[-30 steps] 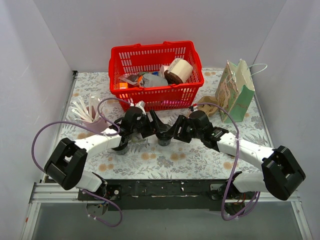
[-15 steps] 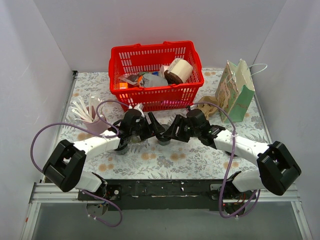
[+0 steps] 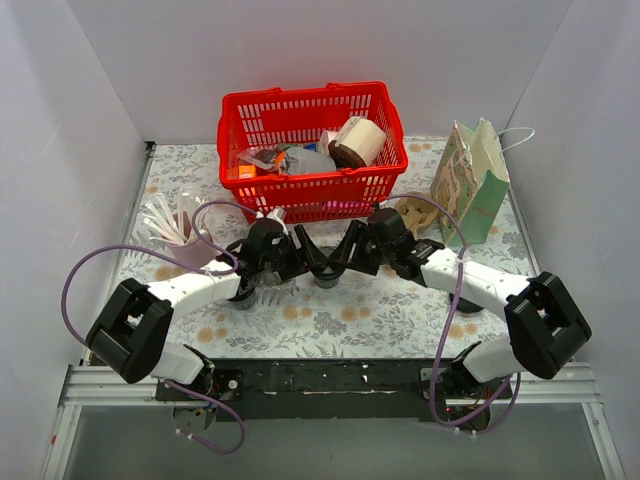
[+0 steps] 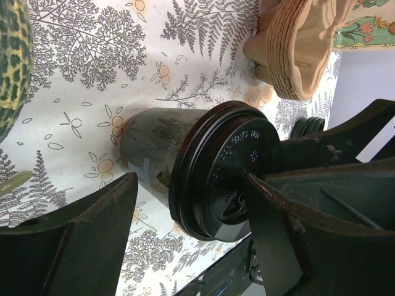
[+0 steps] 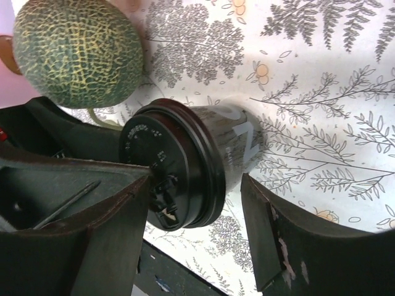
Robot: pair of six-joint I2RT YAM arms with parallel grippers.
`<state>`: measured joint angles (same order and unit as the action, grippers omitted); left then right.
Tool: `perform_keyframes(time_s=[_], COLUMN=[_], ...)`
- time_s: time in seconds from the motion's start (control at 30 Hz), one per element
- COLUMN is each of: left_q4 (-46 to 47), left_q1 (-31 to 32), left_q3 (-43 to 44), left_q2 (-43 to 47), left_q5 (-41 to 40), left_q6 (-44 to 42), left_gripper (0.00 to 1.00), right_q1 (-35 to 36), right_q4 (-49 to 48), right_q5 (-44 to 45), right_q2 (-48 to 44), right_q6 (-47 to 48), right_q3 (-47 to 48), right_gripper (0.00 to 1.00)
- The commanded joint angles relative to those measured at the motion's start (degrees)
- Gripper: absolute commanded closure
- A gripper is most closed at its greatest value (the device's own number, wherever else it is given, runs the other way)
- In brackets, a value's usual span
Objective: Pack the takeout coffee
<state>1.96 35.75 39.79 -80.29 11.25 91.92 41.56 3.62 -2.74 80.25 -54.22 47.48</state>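
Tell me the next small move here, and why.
Probably close the right tool on the coffee cup. Both it and the left tool straddle the upright, lidded cup with jaws open, and the cardboard cup carrier and paper bag sit on the right tool's side.

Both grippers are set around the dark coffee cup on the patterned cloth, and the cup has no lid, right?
Not quite: the coffee cup wears a black lid, plain in the left wrist view. The rest holds: the left gripper and right gripper straddle it on the patterned cloth.
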Motion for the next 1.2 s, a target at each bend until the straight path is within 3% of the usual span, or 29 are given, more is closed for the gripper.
perform_keyframes(time_s=[0.0, 0.37, 0.77, 1.03, 1.07, 1.17], left_q4=[1.47, 2.7, 2.88, 2.61, 2.53, 2.35], left_q1=[-0.24, -0.24, -0.24, -0.15, -0.15, -0.24], left_q3=[-0.15, 0.29, 0.81, 0.38, 0.38, 0.46], left_q2=[0.05, -1.71, -3.12, -3.03, -3.12, -3.29], left_q5=[0.09, 0.53, 0.97, 1.06, 1.06, 1.06], left_q6=[0.28, 0.02, 0.1, 0.63, 0.63, 0.81], left_gripper=[0.32, 0.35, 0.4, 0.41, 0.41, 0.41], right_q1=[-0.25, -0.43, -0.95, -4.02, -4.38, -5.09], right_q4=[0.08, -5.37, -6.78, -21.07, -22.59, -23.4], right_q5=[0.28, -1.47, -5.96, -12.36, -13.24, -15.8], right_q2=[1.75, 2.45, 1.4, 1.84, 1.84, 3.33], right_q6=[-0.1, 0.6, 0.96, -5.02, -6.33, -5.64], right_q3=[2.44, 1.03, -1.86, -11.26, -12.23, -13.3], right_gripper=[0.35, 0.44, 0.76, 0.92, 0.98, 0.99])
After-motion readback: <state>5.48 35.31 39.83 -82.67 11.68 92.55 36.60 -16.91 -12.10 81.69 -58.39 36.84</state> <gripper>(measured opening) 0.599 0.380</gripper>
